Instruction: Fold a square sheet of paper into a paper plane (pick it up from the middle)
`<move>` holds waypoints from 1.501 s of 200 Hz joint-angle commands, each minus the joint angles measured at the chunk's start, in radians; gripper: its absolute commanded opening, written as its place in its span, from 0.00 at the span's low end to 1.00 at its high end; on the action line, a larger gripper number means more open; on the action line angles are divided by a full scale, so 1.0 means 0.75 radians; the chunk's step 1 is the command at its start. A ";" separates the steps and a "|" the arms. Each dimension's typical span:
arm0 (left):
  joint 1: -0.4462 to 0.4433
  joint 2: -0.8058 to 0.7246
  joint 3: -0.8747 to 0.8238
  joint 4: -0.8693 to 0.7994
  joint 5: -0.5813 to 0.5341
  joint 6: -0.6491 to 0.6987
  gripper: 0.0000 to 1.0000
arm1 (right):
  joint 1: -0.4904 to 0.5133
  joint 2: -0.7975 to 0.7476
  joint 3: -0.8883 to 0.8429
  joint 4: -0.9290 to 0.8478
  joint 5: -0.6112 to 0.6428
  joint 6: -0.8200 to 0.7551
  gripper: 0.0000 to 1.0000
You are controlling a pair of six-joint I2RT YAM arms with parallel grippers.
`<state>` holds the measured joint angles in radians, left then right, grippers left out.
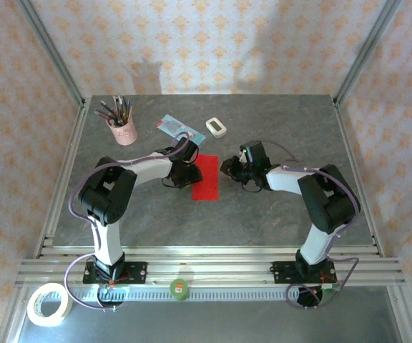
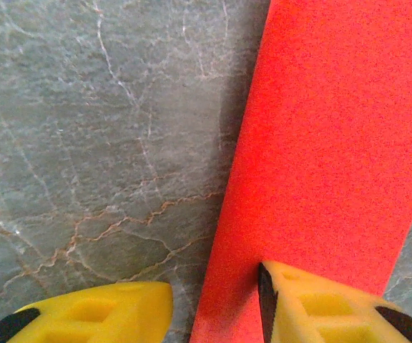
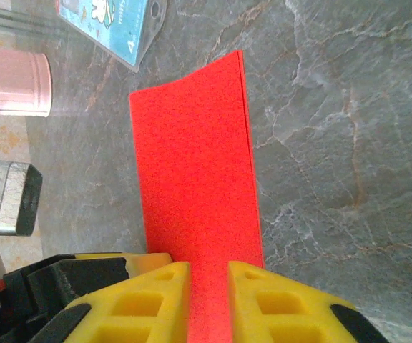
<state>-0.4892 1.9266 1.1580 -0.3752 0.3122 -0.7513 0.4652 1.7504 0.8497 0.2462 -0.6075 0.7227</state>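
The square sheet of paper [image 1: 207,179] lies on the grey table as a bright red rectangle, folded double. In the left wrist view the paper [image 2: 335,143] has its left edge running between my left gripper's [image 2: 215,286] yellow fingers: one finger is over the bare table, the other on the paper. Those jaws stand well apart, holding nothing. My left gripper [image 1: 186,171] is at the paper's left edge and my right gripper [image 1: 229,168] at its right edge. My right gripper [image 3: 208,268] sits low over the paper [image 3: 192,150], jaws narrowly apart, flat red surface showing in the gap.
A pink cup [image 1: 124,128] of pens stands at the back left, with a light blue card [image 1: 176,127] and a small white block [image 1: 217,127] beside it. The cup [image 3: 16,82] and card [image 3: 109,25] lie beyond the paper. A tape roll [image 1: 48,304] sits below the rail.
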 commanded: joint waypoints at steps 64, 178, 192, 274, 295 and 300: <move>-0.014 0.269 -0.111 0.044 -0.091 0.018 0.43 | 0.104 0.160 0.106 -0.001 -0.043 -0.003 0.10; 0.000 0.037 0.008 0.001 -0.046 0.025 0.47 | 0.104 0.305 0.100 -0.385 0.162 -0.120 0.03; 0.006 -0.078 0.063 -0.010 -0.080 0.048 0.55 | 0.104 0.320 0.098 -0.411 0.182 -0.131 0.03; 0.010 -0.166 -0.051 0.376 0.316 -0.002 0.26 | 0.102 0.364 0.067 -0.459 0.243 -0.131 0.00; 0.009 -0.122 -0.065 0.432 0.382 -0.021 0.15 | 0.102 0.368 0.074 -0.473 0.255 -0.137 0.00; 0.010 -0.106 -0.062 0.438 0.399 -0.022 0.12 | 0.102 0.368 0.073 -0.475 0.258 -0.136 0.00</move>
<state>-0.4828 1.7962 1.1309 -0.1333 0.5045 -0.7509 0.5434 1.9160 0.9642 0.1299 -0.5980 0.6495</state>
